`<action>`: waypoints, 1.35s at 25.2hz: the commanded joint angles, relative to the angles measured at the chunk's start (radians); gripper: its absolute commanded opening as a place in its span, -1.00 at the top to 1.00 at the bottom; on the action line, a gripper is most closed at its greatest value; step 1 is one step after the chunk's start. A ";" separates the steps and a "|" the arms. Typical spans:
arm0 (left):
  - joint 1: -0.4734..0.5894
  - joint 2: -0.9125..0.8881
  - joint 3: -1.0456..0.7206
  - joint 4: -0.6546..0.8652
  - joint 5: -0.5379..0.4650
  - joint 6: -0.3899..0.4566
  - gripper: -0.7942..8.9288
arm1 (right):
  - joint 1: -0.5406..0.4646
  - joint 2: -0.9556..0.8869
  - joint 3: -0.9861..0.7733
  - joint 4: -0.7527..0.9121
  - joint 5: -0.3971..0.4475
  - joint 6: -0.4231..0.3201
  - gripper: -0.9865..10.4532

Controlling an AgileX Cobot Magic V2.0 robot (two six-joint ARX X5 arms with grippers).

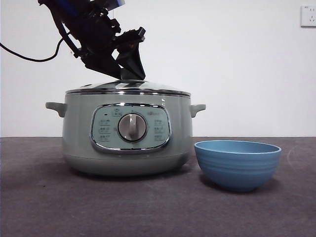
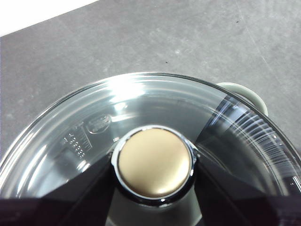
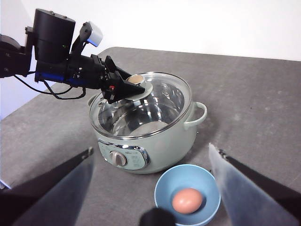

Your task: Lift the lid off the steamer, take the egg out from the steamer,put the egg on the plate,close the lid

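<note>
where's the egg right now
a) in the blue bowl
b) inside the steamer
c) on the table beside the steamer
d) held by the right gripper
a: the right wrist view shows the egg lying in the blue bowl in front of the steamer, while the right gripper hangs open above it, holding nothing.

One steamer (image 1: 126, 136) stands on one worktop (image 1: 49, 197), with two small side handles, one control panel and one silver dial (image 1: 132, 127). One glass lid (image 3: 155, 101) with one round knob (image 2: 154, 162) sits on it. One blue plate (image 3: 207, 188) holds one egg (image 3: 187, 200). Two robot tools are in view: the left tool (image 1: 129, 73) and the right tool (image 3: 153, 160), each with two black jaws. One wall socket (image 1: 308, 16) is visible.
</note>
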 commanded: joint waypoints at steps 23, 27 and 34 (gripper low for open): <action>0.000 -0.145 0.010 -0.128 0.002 -0.004 -0.35 | 0.002 0.001 0.004 -0.091 0.002 0.010 0.10; 0.000 -0.251 0.034 -0.245 0.007 -0.004 -0.34 | 0.002 0.001 0.004 -0.127 -0.005 0.010 0.10; -0.013 -0.470 0.131 -0.659 0.019 -0.025 -0.32 | 0.002 0.006 0.004 -0.240 -0.062 0.009 0.11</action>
